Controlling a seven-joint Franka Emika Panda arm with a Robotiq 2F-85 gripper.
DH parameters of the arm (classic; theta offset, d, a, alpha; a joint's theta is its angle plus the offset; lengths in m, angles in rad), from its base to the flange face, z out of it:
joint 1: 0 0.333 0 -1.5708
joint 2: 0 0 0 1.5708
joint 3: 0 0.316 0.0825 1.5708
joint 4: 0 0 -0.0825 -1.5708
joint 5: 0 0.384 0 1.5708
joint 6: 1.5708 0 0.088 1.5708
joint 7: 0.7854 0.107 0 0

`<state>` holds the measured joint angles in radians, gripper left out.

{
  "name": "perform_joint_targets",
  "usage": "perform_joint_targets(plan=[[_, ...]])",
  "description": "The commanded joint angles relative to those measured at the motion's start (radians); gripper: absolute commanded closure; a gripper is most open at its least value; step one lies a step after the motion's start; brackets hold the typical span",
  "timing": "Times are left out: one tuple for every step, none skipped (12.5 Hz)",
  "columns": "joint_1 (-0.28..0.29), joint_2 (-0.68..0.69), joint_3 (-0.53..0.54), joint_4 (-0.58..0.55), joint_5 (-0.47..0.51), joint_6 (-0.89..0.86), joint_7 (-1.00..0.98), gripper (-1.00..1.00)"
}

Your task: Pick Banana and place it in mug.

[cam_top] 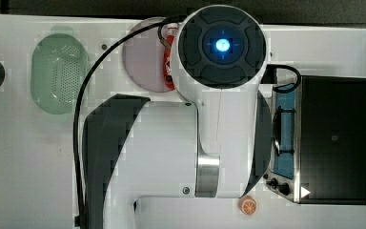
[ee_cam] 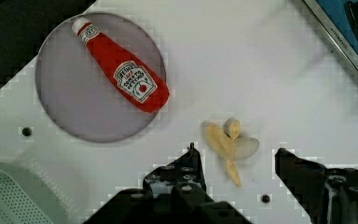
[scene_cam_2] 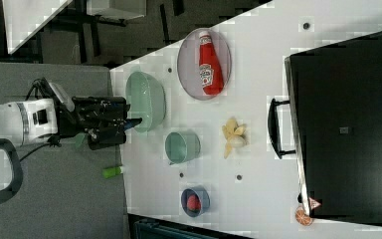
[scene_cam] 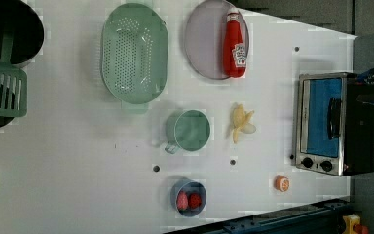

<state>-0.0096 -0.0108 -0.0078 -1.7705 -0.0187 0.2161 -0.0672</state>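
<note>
A: White bench (scene_cam: 78, 161), and the banana (scene_cam: 241, 123) lies flat on it, peeled and splayed, out in the middle and not in the mug (scene_cam: 190, 130). The two are near each other but apart.

B: And the claw (ee_cam: 235, 161)?

A: Open and holding nothing. In the wrist view its two dark fingers (ee_cam: 189, 168) stand apart with the banana showing between them, bare bench all round it. In the right view the claw (scene_cam_2: 132, 122) hangs well off the bench, clear of everything.

B: What else is on the bench?

A: A ketchup bottle (scene_cam: 235, 45) lying on a pink plate (scene_cam: 204, 44) close to the bench's far edge in the left view. Beside the plate, a pale green colander (scene_cam: 134, 53). A toaster oven (scene_cam: 333, 124) with a blue door sits at the edge on the left view's right, the banana between it and the mug. Toward the near edge in the left view, a blue bowl (scene_cam: 189, 197) with red fruit, and an orange slice (scene_cam: 282, 183) just off the oven's corner.

B: Is the mug upright?

A: Yes, mouth up, small handle on the side away from the banana.
</note>
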Motion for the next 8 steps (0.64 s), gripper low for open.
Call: perform_joint_targets(plan=[[-0.015, -0.287, -0.013, -0.296, -0.009, -0.014, 0.076, -0.58], [-0.015, -0.287, -0.013, -0.296, -0.009, -0.011, 0.076, -0.79], [-0.015, -0.285, -0.011, -0.297, -0.009, -0.007, 0.072, -1.00], [-0.014, -0.279, -0.009, -0.299, -0.009, -0.005, 0.053, -1.00], [-0.014, -0.269, -0.007, -0.304, -0.009, 0.003, 0.006, -1.00], [-0.014, -0.255, -0.006, -0.310, -0.009, 0.010, -0.065, -1.00], [-0.014, -0.236, -0.007, -0.320, -0.009, 0.026, -0.140, -1.00], [-0.014, -0.212, -0.007, -0.331, -0.009, 0.050, -0.216, -1.00]])
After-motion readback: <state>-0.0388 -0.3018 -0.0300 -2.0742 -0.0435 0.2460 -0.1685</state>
